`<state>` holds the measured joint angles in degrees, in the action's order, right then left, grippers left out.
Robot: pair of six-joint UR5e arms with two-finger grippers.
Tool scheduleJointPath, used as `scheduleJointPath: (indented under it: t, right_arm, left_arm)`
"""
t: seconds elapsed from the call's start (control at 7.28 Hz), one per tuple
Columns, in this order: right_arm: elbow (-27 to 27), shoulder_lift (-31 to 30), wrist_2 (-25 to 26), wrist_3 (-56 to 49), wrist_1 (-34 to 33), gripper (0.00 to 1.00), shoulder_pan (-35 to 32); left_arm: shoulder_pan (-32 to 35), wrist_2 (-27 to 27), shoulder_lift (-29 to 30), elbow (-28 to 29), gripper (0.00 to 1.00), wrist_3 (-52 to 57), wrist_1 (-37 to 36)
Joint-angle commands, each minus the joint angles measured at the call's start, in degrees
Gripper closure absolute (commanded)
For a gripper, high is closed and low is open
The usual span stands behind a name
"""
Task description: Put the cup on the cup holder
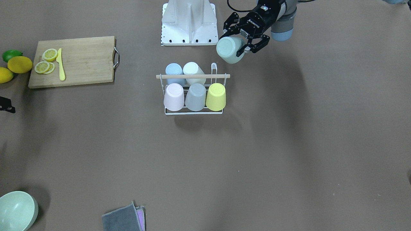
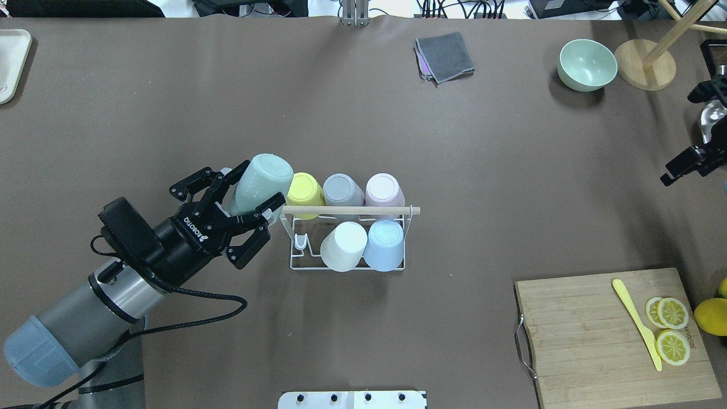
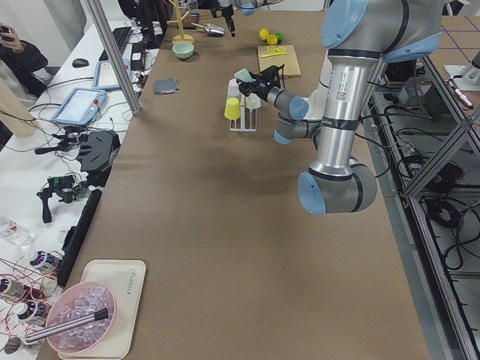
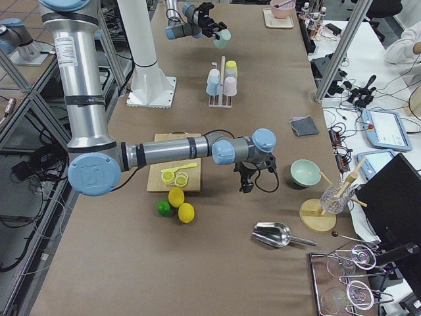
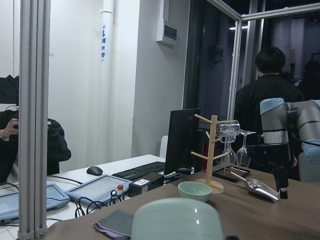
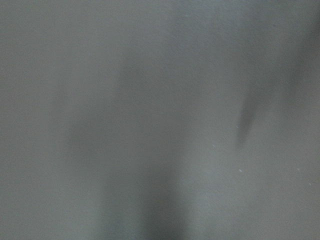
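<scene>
My left gripper (image 2: pixel 260 184) is shut on a mint green cup (image 2: pixel 262 177), tilted, held above the table just left of the cup holder's left end. In the front view this gripper (image 1: pixel 237 43) and cup (image 1: pixel 228 49) are up and to the right of the rack. The cup holder (image 2: pixel 346 266) is a white wire rack with a wooden rod (image 2: pixel 352 210). It carries yellow, grey, pink, white and blue cups upside down. One prong (image 2: pixel 300 241) at its near left is bare. My right gripper (image 2: pixel 688 162) is at the table's far right edge; its jaws are unclear.
A wooden cutting board (image 2: pixel 590 335) with lemon slices and a yellow knife lies at the near right. A green bowl (image 2: pixel 586 64), a wooden stand (image 2: pixel 644 71) and a folded grey cloth (image 2: pixel 446 55) are at the far side. A white tray (image 2: pixel 10 62) sits far left.
</scene>
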<state>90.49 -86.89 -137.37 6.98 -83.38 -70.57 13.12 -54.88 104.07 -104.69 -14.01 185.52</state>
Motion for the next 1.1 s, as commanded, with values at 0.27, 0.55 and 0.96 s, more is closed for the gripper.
scheduleJointPath:
  t: [0.27, 0.55, 0.96]
  right_arm:
    - [0.7, -7.7, 0.1, 8.1, 5.3, 0.02, -6.8]
    - [1.0, -9.6, -0.1, 10.0, 2.3, 0.01, -10.7]
    - [2.5, -9.5, 4.3, 16.2, 0.1, 0.01, -11.0]
  left_arm:
    - [-3.5, 4.3, 3.0, 3.6, 1.0, 1.5, 0.1]
    - [-3.8, 4.3, 5.8, 7.2, 1.0, 1.3, 0.0]
    - [-4.0, 4.3, 6.6, 8.4, 1.0, 1.1, 0.1]
